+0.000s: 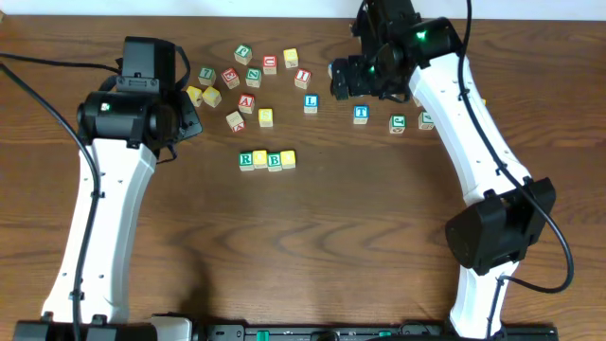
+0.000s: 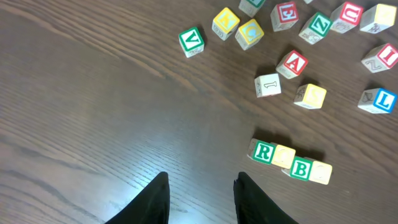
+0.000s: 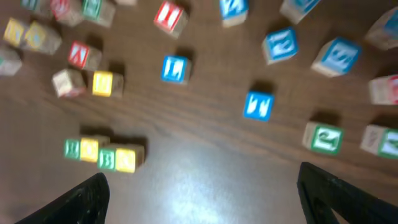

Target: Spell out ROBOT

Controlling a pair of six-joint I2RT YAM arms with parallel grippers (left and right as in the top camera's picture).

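Overhead, four cubes sit touching in a row on the desk [image 1: 312, 237]: green-framed R cube [image 1: 245, 160], first yellow cube [image 1: 259, 159], green-framed B cube [image 1: 275, 161], second yellow cube [image 1: 288, 158]. The blue-framed T cube [image 1: 361, 114] stands well apart, at 2 o'clock from the row. Loose cubes lie scattered at 12 o'clock from the row, among them the red A cube [image 1: 246, 102] and blue L cube [image 1: 311, 102]. The left gripper [image 2: 202, 182] is partly spread over bare wood, holding nothing, with the row at its 4 o'clock. The right gripper [image 3: 202, 183] is spread wide and empty, its view blurred.
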